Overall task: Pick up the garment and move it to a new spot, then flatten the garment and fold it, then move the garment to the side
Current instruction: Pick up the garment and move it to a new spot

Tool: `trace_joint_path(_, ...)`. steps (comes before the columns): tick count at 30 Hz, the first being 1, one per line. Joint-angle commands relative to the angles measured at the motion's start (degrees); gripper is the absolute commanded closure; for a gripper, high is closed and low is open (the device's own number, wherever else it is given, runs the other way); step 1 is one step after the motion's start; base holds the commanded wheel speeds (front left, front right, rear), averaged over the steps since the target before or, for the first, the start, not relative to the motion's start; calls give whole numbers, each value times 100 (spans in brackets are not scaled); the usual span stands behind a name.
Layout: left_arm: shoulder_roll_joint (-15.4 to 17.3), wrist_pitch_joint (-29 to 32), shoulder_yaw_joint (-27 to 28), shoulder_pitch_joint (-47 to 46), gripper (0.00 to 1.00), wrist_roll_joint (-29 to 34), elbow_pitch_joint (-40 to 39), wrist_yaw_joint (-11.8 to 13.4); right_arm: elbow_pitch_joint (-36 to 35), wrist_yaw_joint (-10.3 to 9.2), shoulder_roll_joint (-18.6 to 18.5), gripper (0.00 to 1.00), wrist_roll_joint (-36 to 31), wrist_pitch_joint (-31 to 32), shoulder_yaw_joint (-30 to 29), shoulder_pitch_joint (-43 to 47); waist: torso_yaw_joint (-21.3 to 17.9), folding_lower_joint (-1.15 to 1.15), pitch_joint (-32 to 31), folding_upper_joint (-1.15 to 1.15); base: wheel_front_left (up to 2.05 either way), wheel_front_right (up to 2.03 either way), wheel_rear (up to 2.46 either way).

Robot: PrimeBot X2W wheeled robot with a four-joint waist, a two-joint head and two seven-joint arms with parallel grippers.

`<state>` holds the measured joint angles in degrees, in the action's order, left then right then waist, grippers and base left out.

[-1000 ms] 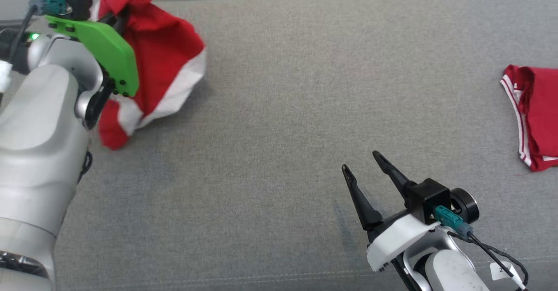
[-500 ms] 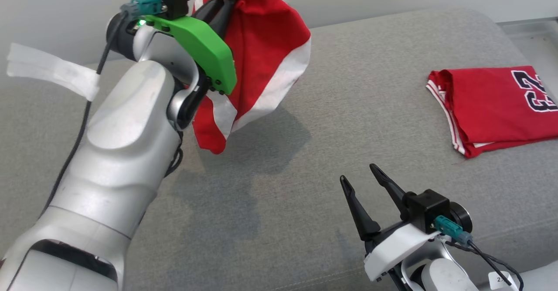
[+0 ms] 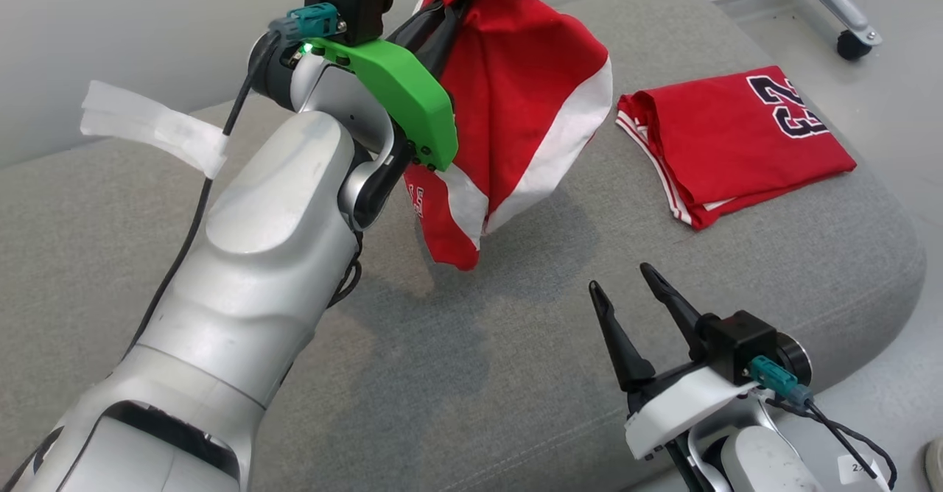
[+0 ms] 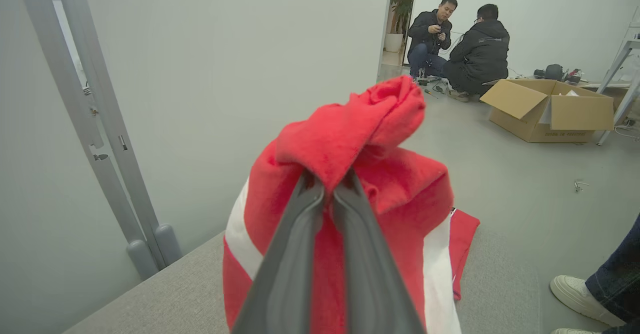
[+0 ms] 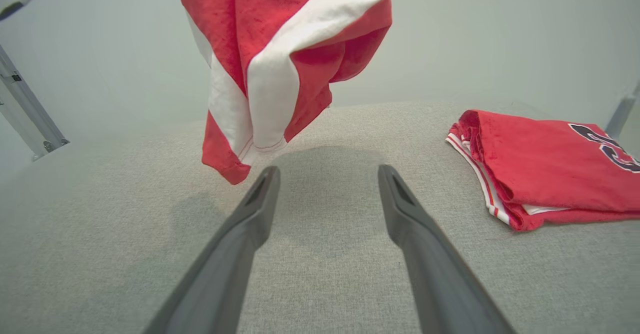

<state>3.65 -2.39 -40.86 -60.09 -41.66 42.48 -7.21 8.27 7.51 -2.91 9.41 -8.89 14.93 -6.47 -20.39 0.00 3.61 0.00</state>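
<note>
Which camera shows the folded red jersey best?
The head view: the whole folded jersey lies in sight, number and striped edge included. The right wrist view sees it side-on, cut by the picture's edge. In the left wrist view a red corner peeks from behind the hanging garment.

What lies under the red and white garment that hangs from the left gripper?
Under the garment is the grey cushion, bearing its shadow; the garment hangs free of it. In the head view the garment covers the cushion behind it.
</note>
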Motion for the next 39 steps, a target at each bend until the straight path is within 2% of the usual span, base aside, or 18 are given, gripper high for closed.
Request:
trace_joint_path(1, -2, -81, 46, -53, 100, -84, 27, 21, -19, -5, 2, 0, -25, -48, -49, -80, -219, 0, 281, 0, 0, 0, 0)
trace_joint_path(5, -15, -235, 127, 101, 100, -248, 208, 41, -45, -5, 3, 0, -57, -97, -156, -94, -229, 0, 466, 0, 0, 0, 0)
trace_joint_path(14, 229, -556, 494, 1053, 100, -653, 1168, 404, -138, -5, 1, 0, -167, -71, -327, -121, 161, 0, 642, 0, 0, 0, 0)
trace_joint_path(23, 399, -1040, 583, 2117, 100, -774, 1342, 284, -207, -5, -1, 0, -249, 52, -402, 53, 840, 0, 347, 0, 0, 0, 0)
trace_joint_path(27, 387, -1155, 539, 2579, 98, -746, 1207, 340, -219, -5, -4, 0, -238, 109, -363, 139, 1017, 0, 131, 0, 0, 0, 0)
trace_joint_path(28, 375, -1176, 518, 2692, 66, -730, 1173, 363, -229, -5, -4, 0, -242, 132, -366, 166, 1056, 0, 92, 0, 0, 0, 0)
trace_joint_path(30, 375, -1192, 503, 2933, 17, -717, 1106, 417, -245, -5, -2, 0, -245, 166, -353, 188, 1114, 0, 4, 0, 0, 0, 0)
trace_joint_path(31, 372, -1204, 505, 3036, 0, -729, 1071, 441, -253, -5, -2, 0, -243, 178, -349, 199, 1133, 0, -27, 0, 0, 0, 0)
trace_joint_path(39, 527, -1253, 569, 3677, 0, -694, 646, 738, -296, -5, -2, 0, -226, 257, -384, 311, 1186, 0, -214, 0, 0, 0, 0)
